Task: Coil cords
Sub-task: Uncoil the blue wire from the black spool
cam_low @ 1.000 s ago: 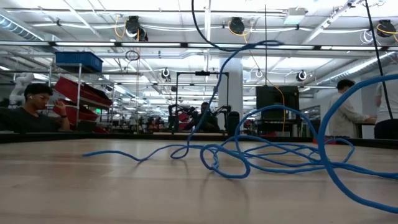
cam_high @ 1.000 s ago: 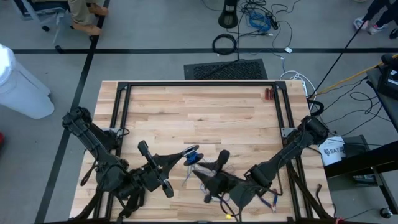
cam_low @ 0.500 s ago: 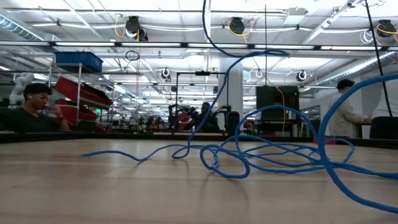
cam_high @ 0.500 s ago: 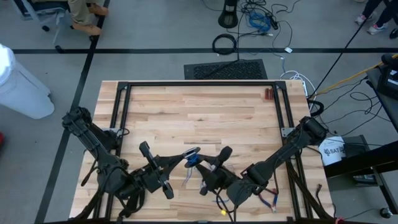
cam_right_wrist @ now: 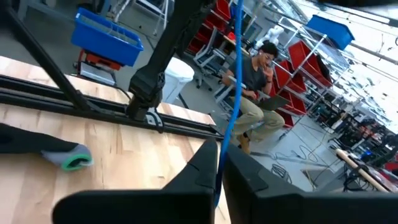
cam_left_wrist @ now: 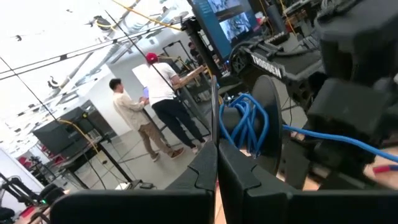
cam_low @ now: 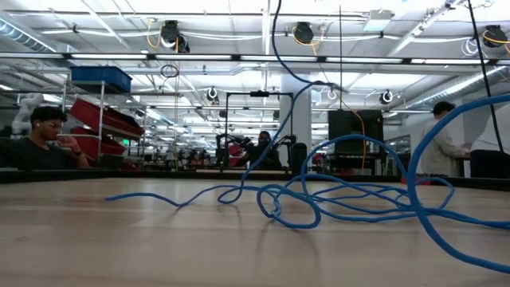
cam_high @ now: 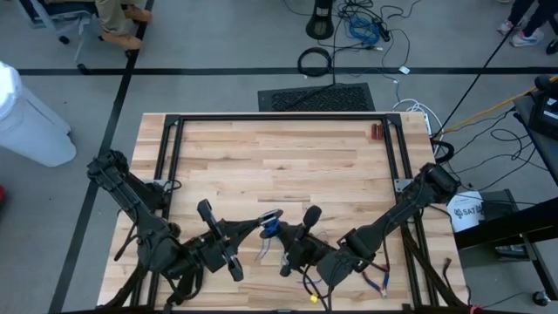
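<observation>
Coiling partly done, most of the blue cord still loose.

My left gripper (cam_high: 264,218) is closed on the rim of a black spool wound with cord, lower centre of the high view. My right gripper (cam_high: 281,237), just beside it, is pinched shut on a strand of the blue cord (cam_right_wrist: 233,93). Across the low view's middle, the rest sprawls in slack loops (cam_low: 335,199) on the worktop (cam_high: 288,166), to be wound.

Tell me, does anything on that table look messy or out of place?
Yes: the blue cord sprawls in loose tangled loops across the table instead of a neat coil. One strand rises off the wood, pinched in the right hand, and a small bunch is already wound beside the left hand.
</observation>
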